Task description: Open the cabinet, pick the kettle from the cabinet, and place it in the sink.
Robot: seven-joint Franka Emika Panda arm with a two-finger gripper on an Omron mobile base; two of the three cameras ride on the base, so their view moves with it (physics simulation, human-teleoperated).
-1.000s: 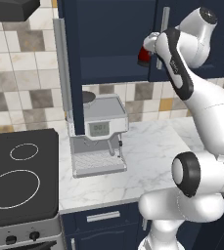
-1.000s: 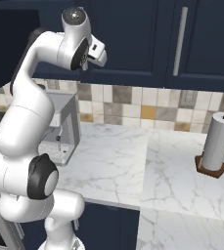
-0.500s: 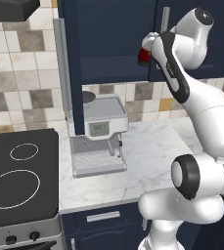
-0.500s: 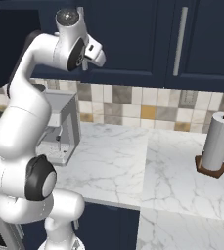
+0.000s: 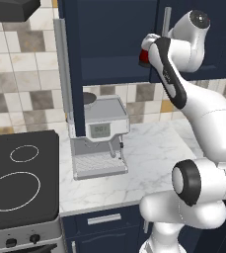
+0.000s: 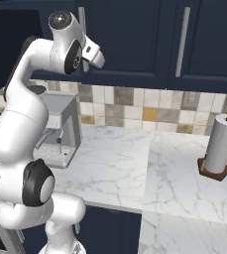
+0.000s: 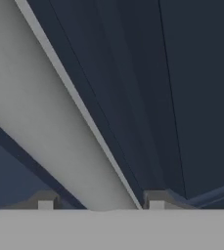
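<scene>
While our fingers (image 7: 45,201) sit on both sides of the cabinet's (image 5: 109,39) hard, smooth silver bar (image 7: 59,122), and we cannot tell if they squeeze it, the little red kettle (image 5: 144,55) waits on the shelf inside, probably light and best lifted from its top.

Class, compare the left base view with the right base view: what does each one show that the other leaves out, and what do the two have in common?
Left base view alone: most of the black cooktop, the open cabinet with its navy shelf, and the red kettle partly behind the arm. Right base view alone: the paper towel roll on its stand, and a shut cabinet door with a long silver handle. Both: the white arm, the coffee machine, the marble counter and the tiled wall.
</scene>
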